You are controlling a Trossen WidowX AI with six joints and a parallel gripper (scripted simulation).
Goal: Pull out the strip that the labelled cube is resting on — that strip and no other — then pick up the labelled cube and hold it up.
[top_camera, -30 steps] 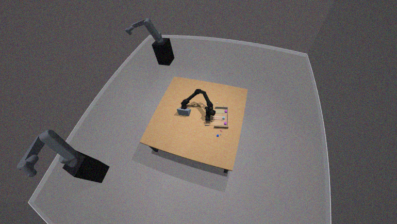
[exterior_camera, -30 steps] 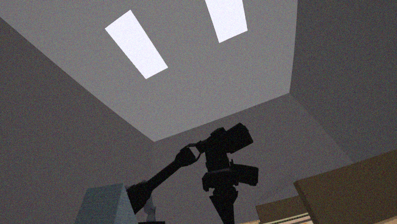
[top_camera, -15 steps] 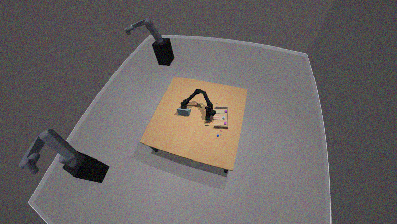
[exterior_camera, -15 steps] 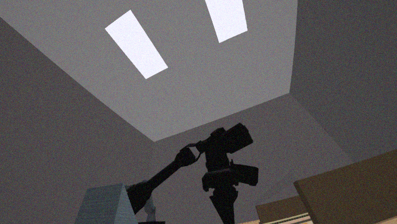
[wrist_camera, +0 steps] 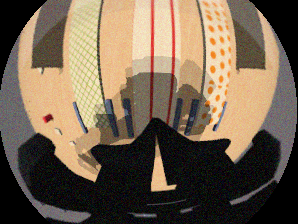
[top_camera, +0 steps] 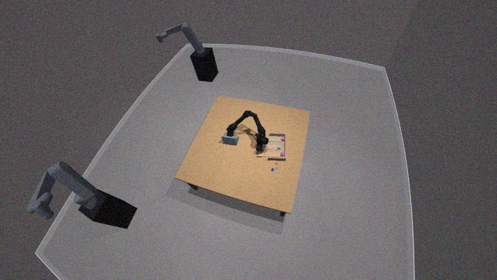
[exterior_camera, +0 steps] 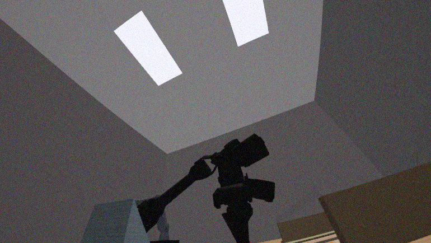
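In the wrist view, three strips run away from me side by side: a green checked strip (wrist_camera: 83, 50), a middle strip with red lines (wrist_camera: 161, 30) (top_camera: 273, 147) and an orange dotted strip (wrist_camera: 216, 43). No labelled cube shows at the far end of the middle strip. My gripper (wrist_camera: 154, 120) (top_camera: 258, 148) (exterior_camera: 239, 232) is shut and points down at the near end of the middle strip. I cannot tell whether the fingers pinch the strip.
Dark bars (wrist_camera: 49, 43) (wrist_camera: 249, 43) flank the strips. A small red thing (wrist_camera: 47, 117) lies to the left. A blue ball (top_camera: 272, 169) and a pink bit (top_camera: 276, 162) lie on the wooden table (top_camera: 226, 166). The arm's black base (top_camera: 230, 139) stands left of the strips.
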